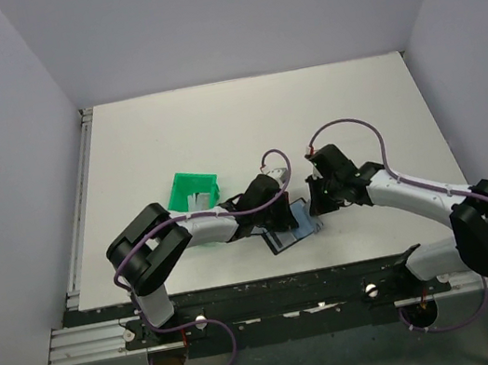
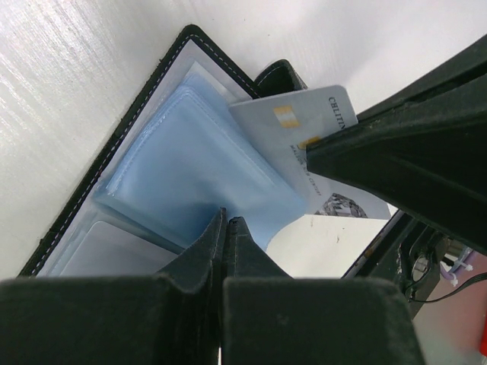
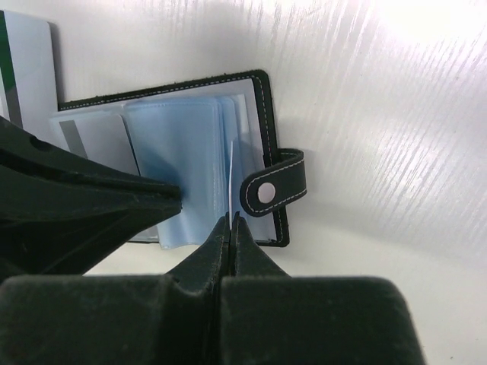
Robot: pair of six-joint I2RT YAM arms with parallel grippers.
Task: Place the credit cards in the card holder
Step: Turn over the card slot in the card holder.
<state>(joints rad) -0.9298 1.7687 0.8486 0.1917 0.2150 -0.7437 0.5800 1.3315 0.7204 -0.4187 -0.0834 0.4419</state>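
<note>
The black card holder (image 1: 284,235) lies open on the table between both arms, its pale blue sleeves (image 2: 183,160) fanned out. My left gripper (image 2: 227,222) is shut and empty, its tips pressing down on the sleeves. My right gripper (image 3: 231,220) is shut on a silvery-grey credit card (image 2: 293,125), held on edge, so the right wrist view shows only a thin white line (image 3: 230,175). The card's far end reaches in among the sleeves near the holder's stud strap (image 3: 283,184). A second credit card (image 3: 27,68), pale with a green stripe, lies flat beyond the holder.
A green plastic bin (image 1: 195,191) stands on the table just left of the left gripper (image 1: 276,213), with something white inside. The right gripper (image 1: 316,200) sits close on the holder's other side. White walls enclose the table on three sides.
</note>
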